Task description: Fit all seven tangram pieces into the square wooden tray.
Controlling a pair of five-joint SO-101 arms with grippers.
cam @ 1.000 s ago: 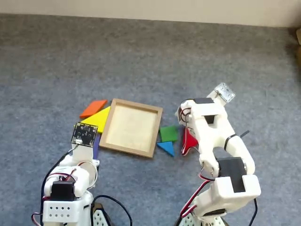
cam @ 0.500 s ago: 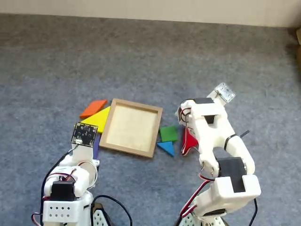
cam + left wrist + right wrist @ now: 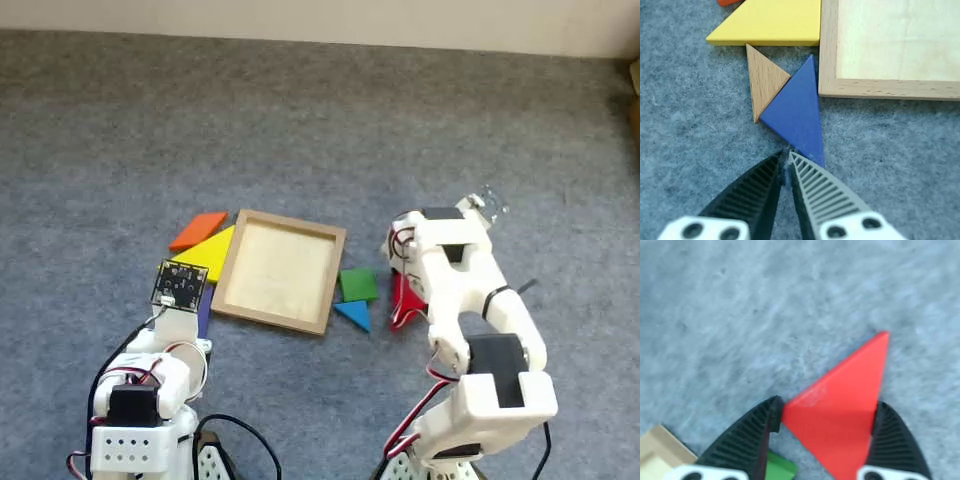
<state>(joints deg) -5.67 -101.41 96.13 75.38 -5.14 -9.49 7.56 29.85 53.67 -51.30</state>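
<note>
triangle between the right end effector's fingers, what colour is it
Red; the triangle shows best in the right wrist view.

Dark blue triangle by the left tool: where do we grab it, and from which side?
Pinch the dark blue triangle from above across its corner nearest the left tool, probably. It lies flat; there both edges are free, while farther along the wood triangle abuts one edge and the tray frame flanks the other.
</note>
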